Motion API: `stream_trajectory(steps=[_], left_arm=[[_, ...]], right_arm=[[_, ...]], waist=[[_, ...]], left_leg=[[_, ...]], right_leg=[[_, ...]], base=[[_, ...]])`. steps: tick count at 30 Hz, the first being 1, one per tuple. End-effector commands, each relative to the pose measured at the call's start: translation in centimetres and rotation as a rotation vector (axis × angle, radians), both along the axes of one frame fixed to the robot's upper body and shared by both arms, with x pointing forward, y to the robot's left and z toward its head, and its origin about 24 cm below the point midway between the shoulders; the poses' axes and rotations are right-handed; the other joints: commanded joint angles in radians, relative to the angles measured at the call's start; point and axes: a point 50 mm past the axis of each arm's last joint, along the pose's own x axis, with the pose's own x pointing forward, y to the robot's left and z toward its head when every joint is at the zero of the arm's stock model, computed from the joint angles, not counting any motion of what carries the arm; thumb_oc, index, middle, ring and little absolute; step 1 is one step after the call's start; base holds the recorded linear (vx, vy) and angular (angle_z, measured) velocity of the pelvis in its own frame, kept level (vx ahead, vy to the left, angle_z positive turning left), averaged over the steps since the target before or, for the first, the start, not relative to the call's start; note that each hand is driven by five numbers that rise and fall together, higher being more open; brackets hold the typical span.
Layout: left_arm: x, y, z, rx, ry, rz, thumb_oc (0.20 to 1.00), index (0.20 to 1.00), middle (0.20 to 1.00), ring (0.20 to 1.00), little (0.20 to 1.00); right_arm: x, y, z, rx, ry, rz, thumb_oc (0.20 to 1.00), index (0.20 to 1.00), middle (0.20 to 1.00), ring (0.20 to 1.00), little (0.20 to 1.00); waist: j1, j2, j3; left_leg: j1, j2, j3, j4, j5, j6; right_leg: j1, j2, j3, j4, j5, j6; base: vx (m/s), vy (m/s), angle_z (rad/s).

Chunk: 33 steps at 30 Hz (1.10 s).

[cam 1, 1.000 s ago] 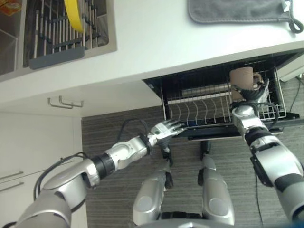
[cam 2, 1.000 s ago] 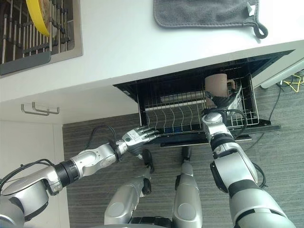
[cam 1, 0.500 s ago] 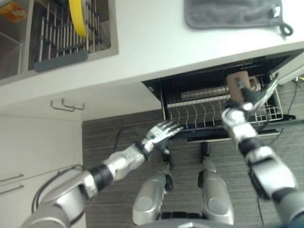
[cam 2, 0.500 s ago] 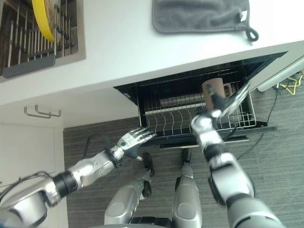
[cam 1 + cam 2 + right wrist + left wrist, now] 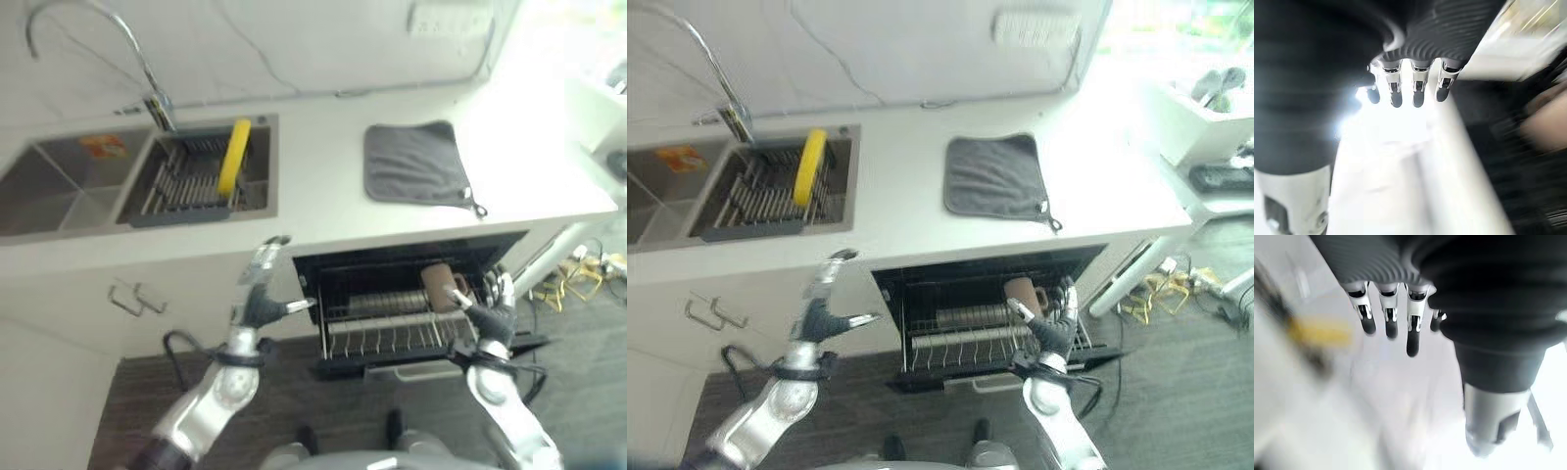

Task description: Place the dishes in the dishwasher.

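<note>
The view now takes in the whole counter (image 5: pixel 323 186) rather than just the dishwasher (image 5: pixel 411 304) below its front edge, so the head has lifted. The right hand (image 5: pixel 487 315), earlier at the brown mug (image 5: pixel 438 285), now hangs apart from it, fingers straight and empty; the mug sits in the rack. The left hand (image 5: pixel 261 292) is raised, fingers spread. A yellow plate (image 5: pixel 233 169) stands upright in the sink rack (image 5: pixel 186 186), likely next.

head stereo overlooking counter (image 5: pixel 323 166), wrist views perhaps counterward
</note>
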Motion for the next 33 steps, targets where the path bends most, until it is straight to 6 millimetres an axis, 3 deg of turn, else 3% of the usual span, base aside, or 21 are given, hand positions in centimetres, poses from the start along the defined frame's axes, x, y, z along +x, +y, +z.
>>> stream_trajectory(steps=[1, 2, 4, 11, 19, 25, 26, 27, 28, 29, 30, 31, 32, 33], left_arm=[[1.7, -1.6, 4.0, -0.191, -0.167, -0.295, 1.0, 1.0, 1.0, 1.0, 1.0], [2.0, -1.3, 5.1, -0.299, -0.196, -0.352, 1.0, 1.0, 1.0, 1.0, 1.0], [2.4, -1.2, 5.6, -0.376, -0.196, -0.393, 1.0, 1.0, 1.0, 1.0, 1.0], [5.6, -2.8, 7.6, -0.413, -0.074, -0.64, 1.0, 1.0, 1.0, 1.0, 1.0], [5.4, -3.0, 7.8, -0.347, -0.021, -0.669, 1.0, 1.0, 1.0, 1.0, 1.0], [5.4, -1.8, 7.8, -0.322, -0.012, -0.623, 1.0, 1.0, 1.0, 1.0, 1.0], [5.3, -1.6, 7.9, -0.336, -0.045, -0.613, 1.0, 1.0, 1.0, 1.0, 1.0], [5.3, -1.6, 7.9, -0.334, -0.061, -0.61, 1.0, 1.0, 1.0, 1.0, 1.0], [5.4, -1.7, 7.9, -0.324, -0.062, -0.612, 1.0, 1.0, 1.0, 1.0, 1.0], [5.5, -2.0, 7.9, -0.311, -0.064, -0.619, 1.0, 1.0, 1.0, 1.0, 1.0], [5.7, -2.1, 8.0, -0.305, -0.068, -0.62, 1.0, 1.0, 1.0, 1.0, 1.0], [6.0, -2.1, 8.2, -0.299, -0.077, -0.614, 1.0, 1.0, 1.0, 1.0, 1.0], [6.3, -1.8, 8.4, -0.293, -0.084, -0.602, 1.0, 1.0, 1.0, 1.0, 1.0], [6.4, -1.7, 8.4, -0.282, -0.081, -0.592, 1.0, 1.0, 1.0, 1.0, 1.0]], right_arm=[[2.6, 0.9, 4.4, -0.019, -0.277, 0.349, 1.0, 1.0, 1.0, 1.0, 1.0], [2.8, 1.7, 5.4, -0.008, -0.327, 0.504, 1.0, 1.0, 1.0, 1.0, 1.0], [3.2, 2.5, 5.9, 0.028, -0.344, 0.591, 1.0, 1.0, 1.0, 1.0, 1.0], [5.6, 4.3, 8.4, 0.066, -0.399, 0.793, 1.0, 1.0, 1.0, 1.0, 1.0], [5.9, 4.2, 8.7, 0.07, -0.404, 0.773, 1.0, 1.0, 1.0, 1.0, 1.0], [6.2, 3.5, 8.8, 0.071, -0.4, 0.721, 1.0, 1.0, 1.0, 1.0, 1.0], [6.2, 2.8, 9.0, 0.032, -0.406, 0.699, 1.0, 1.0, 1.0, 1.0, 1.0], [6.7, 2.5, 9.5, 0.018, -0.426, 0.691, 1.0, 1.0, 1.0, 1.0, 1.0], [7.0, 2.3, 9.9, 0.015, -0.443, 0.677, 1.0, 1.0, 1.0, 1.0, 1.0], [7.3, 2.0, 10.4, 0.01, -0.466, 0.655, 1.0, 1.0, 1.0, 1.0, 1.0], [7.4, 1.7, 10.7, 0.005, -0.474, 0.646, 1.0, 1.0, 1.0, 1.0, 1.0], [7.6, 1.5, 11.1, 0.001, -0.486, 0.637, 1.0, 1.0, 1.0, 1.0, 1.0], [7.8, 1.2, 11.3, -0.007, -0.488, 0.625, 1.0, 1.0, 1.0, 1.0, 1.0], [7.8, 1.1, 11.2, 0.001, -0.485, 0.623, 1.0, 1.0, 1.0, 1.0, 1.0]], waist=[[0.014, 0.02, 0.098], [0.029, 0.012, 0.088], [0.042, 0.007, 0.079], [0.079, -0.001, 0.033], [0.093, 0.008, 0.012], [0.093, 0.021, 0.01], [0.087, 0.011, 0.041], [0.09, 0.003, 0.065], [0.085, 0.006, 0.075], [0.079, 0.02, 0.088], [0.076, 0.026, 0.094], [0.073, 0.034, 0.103], [0.063, 0.047, 0.111], [0.051, 0.055, 0.113]], left_leg=[[0.012, 0.011, 0.014, 0.01, 0.003, 0.012], [0.026, 0.0, -0.006, 0.012, -0.005, 0.022], [0.027, -0.006, -0.021, 0.01, -0.002, 0.027], [0.041, -0.006, -0.048, 0.009, -0.006, 0.032], [0.026, 0.013, -0.063, 0.004, 0.002, 0.014], [0.012, 0.029, -0.073, 0.005, 0.019, 0.0], [-0.038, 0.008, -0.105, 0.163, -0.013, 0.004], [-0.063, 0.0, -0.138, 0.225, -0.041, 0.014], [-0.068, 0.032, -0.135, 0.23, -0.028, 0.007], [-0.075, 0.095, -0.147, 0.224, 0.045, -0.024], [-0.078, 0.116, -0.165, 0.224, 0.059, -0.034], [-0.074, 0.125, -0.209, 0.217, 0.047, -0.04], [-0.059, 0.112, -0.232, 0.199, 0.002, -0.04], [-0.046, 0.102, -0.209, 0.183, -0.015, -0.038]], right_leg=[[0.019, -0.047, -0.013, 0.067, -0.03, 0.032], [0.031, -0.05, -0.02, 0.075, -0.033, 0.032], [0.033, -0.053, -0.028, 0.074, -0.026, 0.033], [0.056, -0.053, -0.05, 0.065, -0.028, 0.039], [0.067, -0.024, -0.059, 0.034, -0.04, 0.017], [0.057, 0.001, -0.045, 0.044, -0.057, -0.004], [0.03, 0.008, 0.003, 0.111, -0.072, -0.032], [0.015, 0.001, 0.024, 0.14, -0.072, -0.039], [0.001, -0.006, 0.029, 0.174, -0.085, -0.043], [-0.014, -0.014, 0.038, 0.214, -0.106, -0.044], [-0.023, -0.025, 0.047, 0.236, -0.118, -0.041], [-0.038, -0.047, 0.076, 0.266, -0.131, -0.029], [-0.061, -0.087, 0.109, 0.292, -0.134, 0.002], [-0.071, -0.112, 0.114, 0.298, -0.127, 0.02]], base=[[0.09, 0.114, 0.14], [0.04, 0.054, 0.12], [0.01, 0.004, 0.1], [0.0, -0.066, 0.1], [0.0, -0.13, 0.13], [-0.01, -0.081, 0.04], [-0.1, 0.096, 0.07], [-0.16, 0.292, 0.34], [-0.19, 0.546, 0.46], [-0.15, 0.592, 0.18], [-0.15, 0.717, -0.02], [-0.15, 0.802, -0.16], [-0.16, 0.842, -0.07], [-0.13, 0.728, -0.4]])
